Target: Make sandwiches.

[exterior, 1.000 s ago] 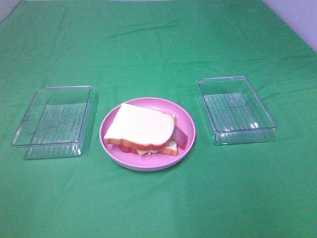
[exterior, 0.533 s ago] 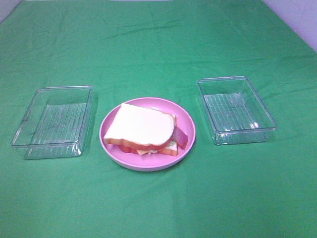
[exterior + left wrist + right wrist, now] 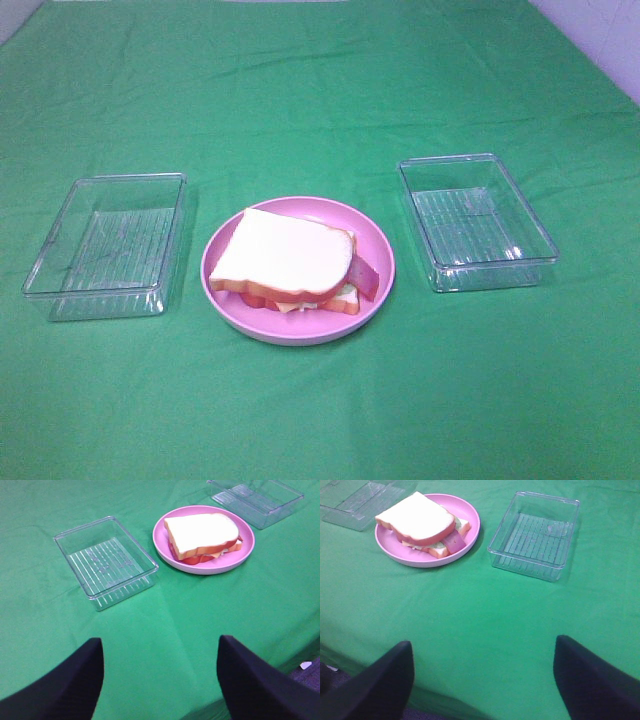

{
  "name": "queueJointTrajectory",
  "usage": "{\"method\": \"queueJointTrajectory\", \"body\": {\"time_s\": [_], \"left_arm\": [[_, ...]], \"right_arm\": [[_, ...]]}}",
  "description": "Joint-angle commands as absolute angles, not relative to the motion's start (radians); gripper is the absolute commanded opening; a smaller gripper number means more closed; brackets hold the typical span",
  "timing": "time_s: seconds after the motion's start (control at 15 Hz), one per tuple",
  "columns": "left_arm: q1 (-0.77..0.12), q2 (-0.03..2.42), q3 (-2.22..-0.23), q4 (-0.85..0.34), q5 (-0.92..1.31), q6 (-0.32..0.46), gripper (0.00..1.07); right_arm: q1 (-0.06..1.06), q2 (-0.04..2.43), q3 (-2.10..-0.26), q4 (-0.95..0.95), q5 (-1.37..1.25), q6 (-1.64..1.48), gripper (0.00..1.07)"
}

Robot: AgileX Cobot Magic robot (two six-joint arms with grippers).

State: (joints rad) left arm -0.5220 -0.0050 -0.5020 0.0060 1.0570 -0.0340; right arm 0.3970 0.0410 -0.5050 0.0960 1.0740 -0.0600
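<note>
A stacked sandwich (image 3: pixel 288 258) lies on the round pink plate (image 3: pixel 382 258) at the table's middle: white bread on top, bacon, cheese and lettuce showing at its edges, a second slice beneath. The wrist views show the same sandwich (image 3: pixel 201 535) (image 3: pixel 420 524). Neither arm appears in the high view. My left gripper (image 3: pixel 160 680) is open, held back over the table's near edge, far from the plate. My right gripper (image 3: pixel 482 677) is also open, likewise drawn back, nothing between its fingers.
A clear plastic tray (image 3: pixel 105 245) sits left of the plate and another clear tray (image 3: pixel 475 220) sits right of it; both hold nothing. A green cloth (image 3: pixel 320 90) covers the table. The table's near edge shows in both wrist views.
</note>
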Motion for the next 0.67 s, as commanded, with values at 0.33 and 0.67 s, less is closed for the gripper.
{"method": "queueJointTrajectory", "body": {"time_s": [0.33, 0.67], "left_arm": [[-0.065, -0.004, -0.501, 0.005, 1.046, -0.031, 0.63], [-0.01, -0.03, -0.501, 0.005, 1.046, -0.031, 0.63]], "right_arm": [[0.027, 0.031, -0.504, 0.098, 1.061, -0.072, 0.73], [-0.07, 0.017, -0.504, 0.094, 1.06, -0.072, 0.73]]}}
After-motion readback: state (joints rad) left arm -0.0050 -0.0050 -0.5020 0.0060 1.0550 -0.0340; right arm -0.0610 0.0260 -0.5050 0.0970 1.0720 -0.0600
